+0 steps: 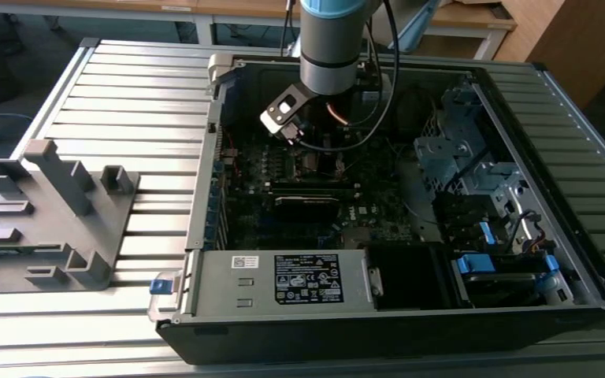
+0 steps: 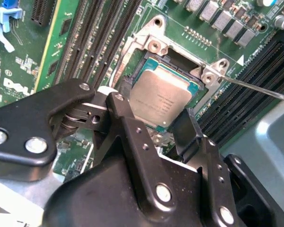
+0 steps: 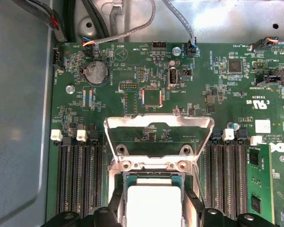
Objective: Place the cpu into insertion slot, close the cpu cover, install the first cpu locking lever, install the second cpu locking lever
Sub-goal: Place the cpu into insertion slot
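A slatted metal table (image 1: 124,87) carries an open computer case (image 1: 387,331). A grey moulded fixture (image 1: 50,213) sits at the exterior view's left, and wooden desks (image 1: 471,20) stand far behind. The arm (image 1: 329,47) reaches down into the case over the green motherboard (image 3: 217,94). In both wrist views the cpu (image 2: 163,97) lies in the insertion slot (image 2: 175,59), right at the gripper (image 2: 156,106). Whether the gripper is clenched on the chip or released cannot be told. The cpu cover (image 3: 158,123) stands swung open just beyond the slot.
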You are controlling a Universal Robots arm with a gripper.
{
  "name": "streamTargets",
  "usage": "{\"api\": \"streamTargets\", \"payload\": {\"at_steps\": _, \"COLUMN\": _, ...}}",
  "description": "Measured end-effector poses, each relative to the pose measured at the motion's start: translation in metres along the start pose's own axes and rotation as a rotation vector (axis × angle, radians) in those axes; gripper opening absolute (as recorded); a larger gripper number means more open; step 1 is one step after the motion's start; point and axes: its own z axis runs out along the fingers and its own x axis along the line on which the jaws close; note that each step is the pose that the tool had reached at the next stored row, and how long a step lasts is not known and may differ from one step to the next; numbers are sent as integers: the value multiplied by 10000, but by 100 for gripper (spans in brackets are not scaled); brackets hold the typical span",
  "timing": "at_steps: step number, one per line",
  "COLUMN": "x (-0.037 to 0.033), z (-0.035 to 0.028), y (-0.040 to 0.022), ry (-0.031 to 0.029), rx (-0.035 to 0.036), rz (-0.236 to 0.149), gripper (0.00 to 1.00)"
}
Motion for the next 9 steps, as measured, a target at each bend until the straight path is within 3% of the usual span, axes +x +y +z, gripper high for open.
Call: {"api": "streamTargets", "payload": {"at_steps": 9, "x": 2, "z": -116, "y": 8, "ry": 1, "rx": 0, "rz": 1, "gripper": 61}}
